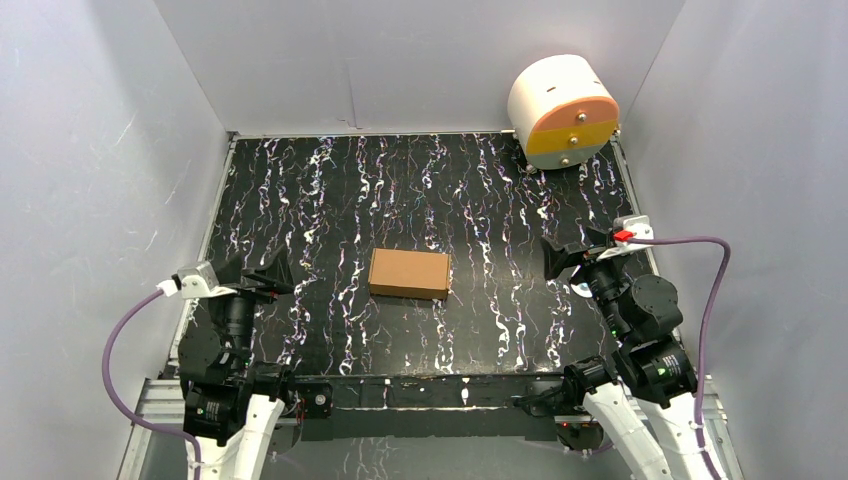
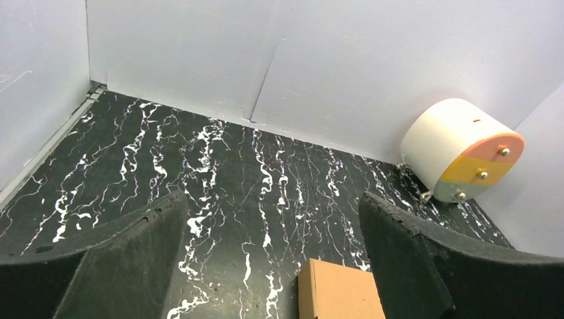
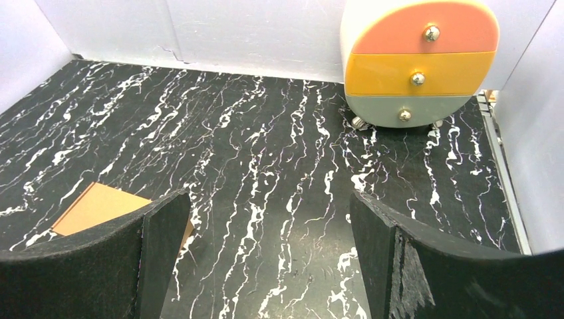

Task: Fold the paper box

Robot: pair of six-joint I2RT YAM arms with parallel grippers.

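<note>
The paper box [image 1: 409,273] is a small closed brown cardboard carton lying flat in the middle of the black marbled table. My left gripper [image 1: 268,272] hangs open at the table's left side, well clear of the carton, nothing between its fingers. In the left wrist view the paper box [image 2: 339,291] shows at the bottom edge, just inside the right finger. My right gripper [image 1: 566,258] is open at the table's right, also apart from the carton. In the right wrist view the paper box [image 3: 100,207] peeks out behind the left finger [image 3: 149,249].
A white cylinder [image 1: 562,110] with an orange-and-yellow face stands in the back right corner. White walls close in the table on the left, back and right. The arm bases and purple cables sit at the near edge.
</note>
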